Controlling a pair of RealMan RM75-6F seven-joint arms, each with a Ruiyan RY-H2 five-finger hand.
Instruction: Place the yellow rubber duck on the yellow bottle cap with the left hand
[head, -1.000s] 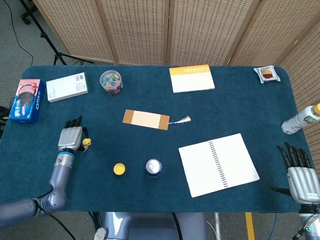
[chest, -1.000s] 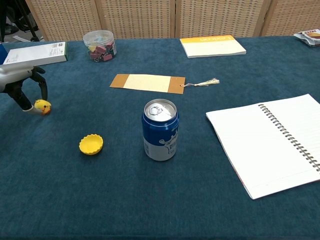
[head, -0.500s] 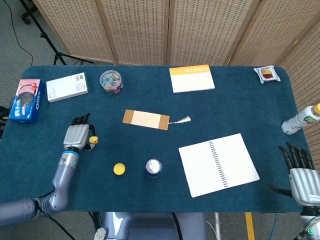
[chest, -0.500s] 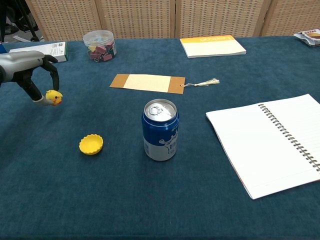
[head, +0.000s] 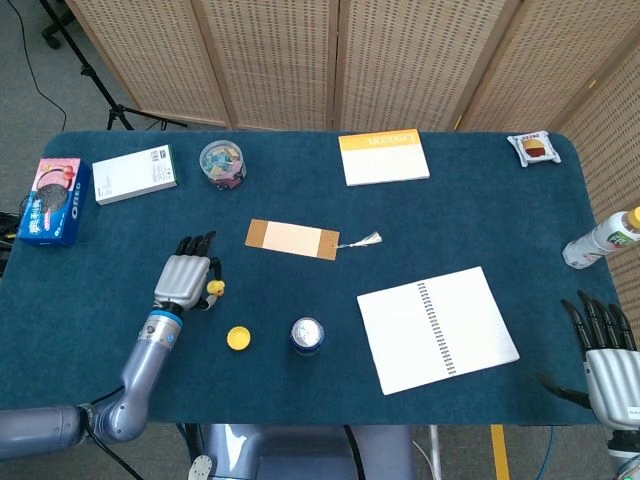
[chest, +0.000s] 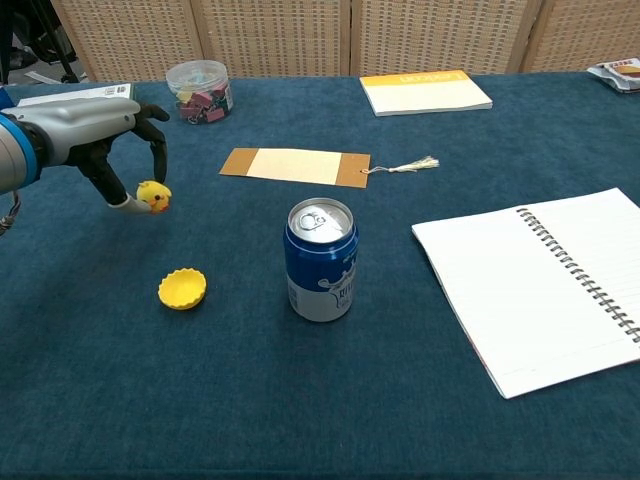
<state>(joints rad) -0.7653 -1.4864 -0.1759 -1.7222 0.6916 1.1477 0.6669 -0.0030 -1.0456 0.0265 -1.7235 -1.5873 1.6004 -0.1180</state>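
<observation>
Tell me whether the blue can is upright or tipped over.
Upright. The blue can stands on its base on the table, its silver top facing up, the pull tab visible in the chest view.

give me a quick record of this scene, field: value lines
left hand: pinches the yellow rubber duck, lifted off the table
yellow bottle cap: open side up, nothing on it
duck vs cap: duck above and behind it, apart
right hand: holds nothing, fingers apart, at the table's right corner
blue can: upright, right of the cap
</observation>
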